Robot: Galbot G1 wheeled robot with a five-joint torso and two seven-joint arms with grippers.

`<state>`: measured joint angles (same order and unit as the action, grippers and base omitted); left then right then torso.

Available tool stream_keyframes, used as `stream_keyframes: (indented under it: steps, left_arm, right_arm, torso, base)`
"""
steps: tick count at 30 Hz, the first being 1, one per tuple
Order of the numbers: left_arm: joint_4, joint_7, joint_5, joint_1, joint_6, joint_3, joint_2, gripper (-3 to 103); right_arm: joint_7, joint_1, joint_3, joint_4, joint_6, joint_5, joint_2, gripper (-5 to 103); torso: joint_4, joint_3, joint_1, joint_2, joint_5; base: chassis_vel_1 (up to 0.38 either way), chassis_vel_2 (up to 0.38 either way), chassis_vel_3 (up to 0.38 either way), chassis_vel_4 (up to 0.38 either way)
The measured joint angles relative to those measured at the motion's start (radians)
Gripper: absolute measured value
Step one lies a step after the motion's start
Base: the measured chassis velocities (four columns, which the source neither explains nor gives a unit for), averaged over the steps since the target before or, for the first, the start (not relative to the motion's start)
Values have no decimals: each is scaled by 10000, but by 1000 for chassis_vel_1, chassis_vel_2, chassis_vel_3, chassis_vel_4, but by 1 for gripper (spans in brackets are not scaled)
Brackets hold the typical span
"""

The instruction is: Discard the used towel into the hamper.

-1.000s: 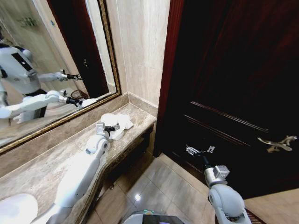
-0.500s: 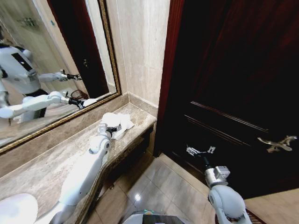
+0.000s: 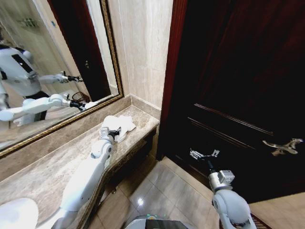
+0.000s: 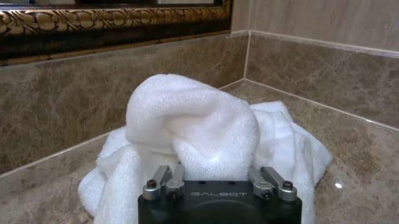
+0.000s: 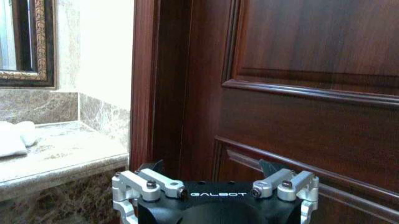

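While our left gripper (image 3: 113, 131) is pressed against the crumpled white terry towel (image 4: 199, 140) on the brown marble counter (image 3: 47, 162) — fingers' grip unclear — the right gripper (image 3: 204, 154) hangs spread and idle by the door; pickup and drop remain.

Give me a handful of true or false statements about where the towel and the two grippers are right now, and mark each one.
1. The towel lies on the marble counter near the corner. True.
2. The left gripper is at the towel. True.
3. The right gripper is at the towel too. False: it hangs in front of the dark wooden door, away from the counter.
4. The towel is dark brown. False: it is white.
5. A gold-framed mirror hangs above the counter. True.
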<state>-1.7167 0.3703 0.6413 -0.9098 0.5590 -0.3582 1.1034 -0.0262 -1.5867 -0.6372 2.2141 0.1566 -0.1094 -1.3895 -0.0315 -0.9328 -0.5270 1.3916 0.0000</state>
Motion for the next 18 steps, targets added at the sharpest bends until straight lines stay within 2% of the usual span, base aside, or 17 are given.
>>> stream_keyframes:
  steps: [2,3,6,12,18]
  left_arm:
    - [-28,-1,1,-13,-6,-3,-13,30]
    - [-28,-1,1,-13,-6,-3,-13,30]
    - [-98,-2,14,-26,-8,-12,-49,15]
    - [-184,-4,31,-54,-22,-44,-92,7]
    - [-320,-35,34,-163,-204,-148,-98,7]
  right_arm:
    - [-1,3,0,0,-1,0,7,100]
    - [-1,3,0,0,-1,0,7,100]
    - [-10,-9,5,0,-6,1,9,100]
    - [-17,-17,16,0,-24,12,8,100]
    - [-20,-19,22,0,-29,14,25,100]
  torso:
    - [-1,0,0,0,0]
    - [-1,0,0,0,0]
    - [-1,0,0,0,-1]
    - [-1,-1,0,0,-1]
    - [-1,-1,0,-1,-2]
  base:
    - [0,0,0,0]
    - [0,0,0,0]
    - [0,0,0,0]
    - [0,0,0,0]
    - [0,0,0,0]
